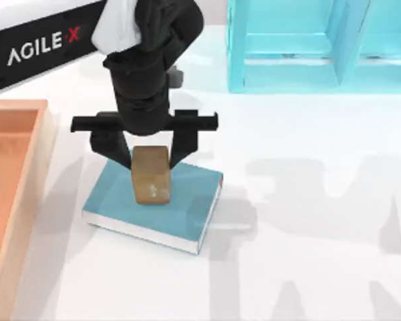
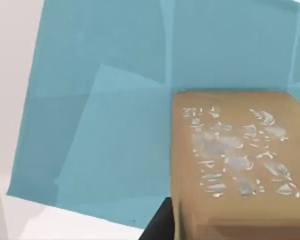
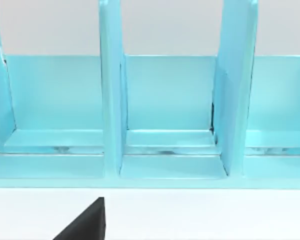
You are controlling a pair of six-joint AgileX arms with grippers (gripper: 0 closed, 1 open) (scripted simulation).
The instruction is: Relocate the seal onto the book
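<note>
**A:** What took up the most room on the desk?

**B:** The light-blue shelf rack [image 1: 321, 47] along the far edge, open compartments facing the arms, and the orange wooden tray [image 1: 13, 194] against the left edge. Neither had a part in the job; both stood well apart from the work.

**A:** And the book?

**B:** The book [image 1: 187, 200] lay flat, left of the desk's middle, near the tray, its teal cover up, so it offered a broad level face to set something on.

**A:** Where was the seal?

**B:** The seal [image 1: 151, 175] was over the middle of the cover's far part, tilted a little. In the left wrist view its pale-marked face [image 2: 235, 155] hung above the teal cover [image 2: 105, 150]. I couldn't tell whether its base touched the book yet.

**A:** Who held it?

**B:** The left gripper [image 1: 150, 155], reaching down from above, one finger on each side of the block's upper part, jaws clenched on the seal. My guess is the top grasp kept the base free to land flat.

**A:** The right arm?

**B:** Parked; its wrist view faced the shelf rack [image 3: 165, 100], with a dark finger tip [image 3: 85, 222] at the frame's edge. Whether those jaws were apart or together, I cannot tell.
</note>
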